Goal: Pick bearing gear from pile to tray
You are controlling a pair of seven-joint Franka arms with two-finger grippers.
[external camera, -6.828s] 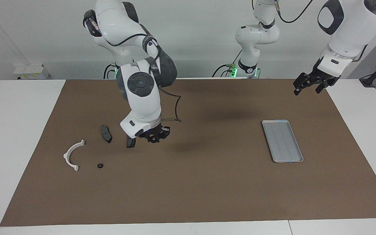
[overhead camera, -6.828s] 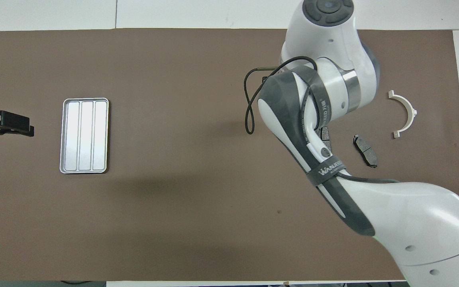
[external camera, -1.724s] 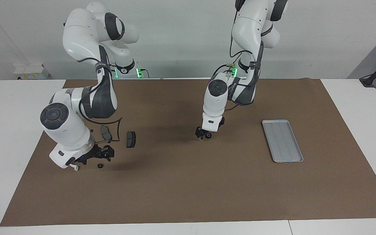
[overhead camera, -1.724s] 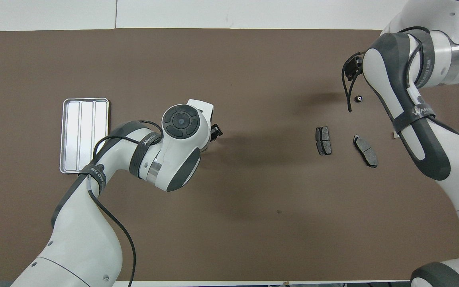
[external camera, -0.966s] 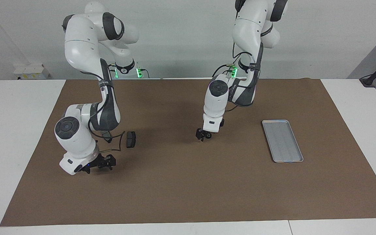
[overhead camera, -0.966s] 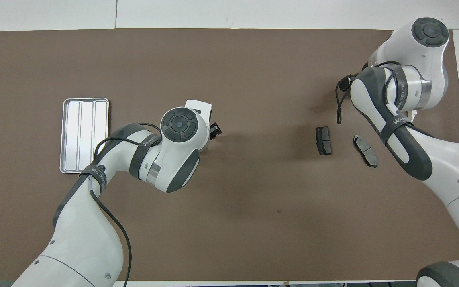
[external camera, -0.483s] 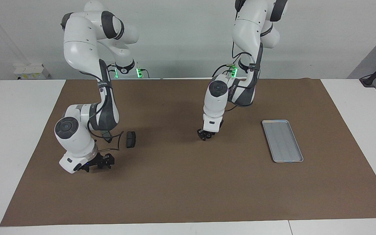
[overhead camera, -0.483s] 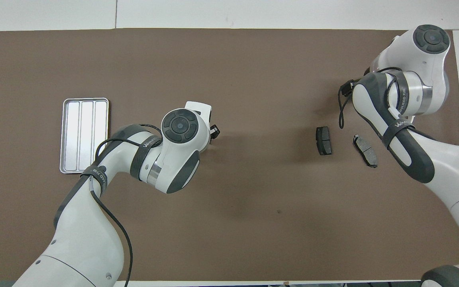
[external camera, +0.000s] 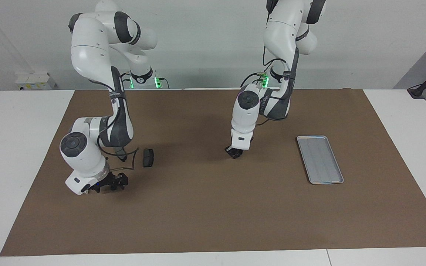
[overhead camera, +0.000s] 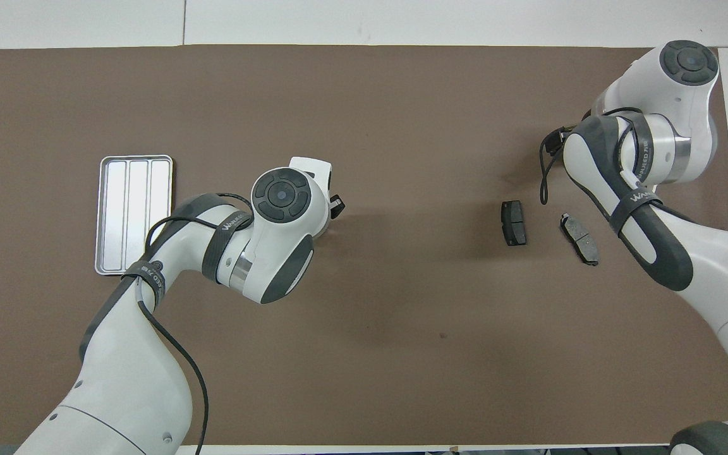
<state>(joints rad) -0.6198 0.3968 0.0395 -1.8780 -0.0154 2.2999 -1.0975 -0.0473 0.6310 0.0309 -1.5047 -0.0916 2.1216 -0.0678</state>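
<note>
Facing view: left gripper (external camera: 234, 153) low over mid-tabletop (external camera: 213, 214), grip indeterminate. Right gripper (external camera: 111, 183) open, low at the pile (external camera: 148, 157) near the right arm's end. Bearing gear not discernible. Advise confirming hold, lifting vertically, then crossing to the tray (external camera: 337, 177) toward the left arm's end.

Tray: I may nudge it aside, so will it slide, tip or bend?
The tray lies flat on the brown mat, so it would probably slide, not tip. Its raised rim suggests it stays stiff; thin metal, likely light.
</note>
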